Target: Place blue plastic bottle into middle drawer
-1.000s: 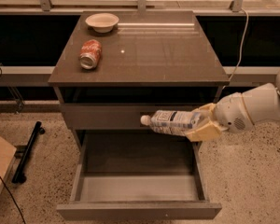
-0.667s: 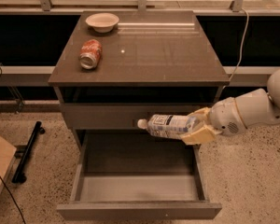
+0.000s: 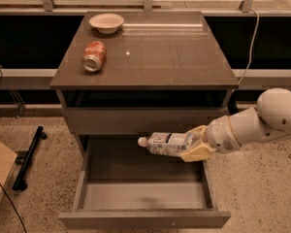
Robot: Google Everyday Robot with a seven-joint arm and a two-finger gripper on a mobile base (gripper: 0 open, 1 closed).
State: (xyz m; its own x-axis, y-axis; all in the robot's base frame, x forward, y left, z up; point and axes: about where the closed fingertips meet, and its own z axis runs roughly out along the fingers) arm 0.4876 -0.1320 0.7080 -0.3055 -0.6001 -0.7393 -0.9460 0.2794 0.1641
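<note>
The end effector (image 3: 193, 147) reaches in from 3 o'clock and is clamped on the base end of the blue plastic bottle (image 3: 164, 143). The bottle hangs horizontal, cap toward 9 o'clock, above the open middle drawer (image 3: 140, 196) and clear of its floor. It is probably light, thin-walled, crushable and slick, so grip the stiffer base with moderate force. A soda can (image 3: 93, 56) lies on the surface (image 3: 174, 52).

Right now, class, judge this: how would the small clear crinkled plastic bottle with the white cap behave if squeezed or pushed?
Probably light and squashy: the crinkled plastic bottle looks thin-walled and dented. Being round and held sideways by the gripper over the open grey-brown middle drawer, it would likely roll once released.
</note>
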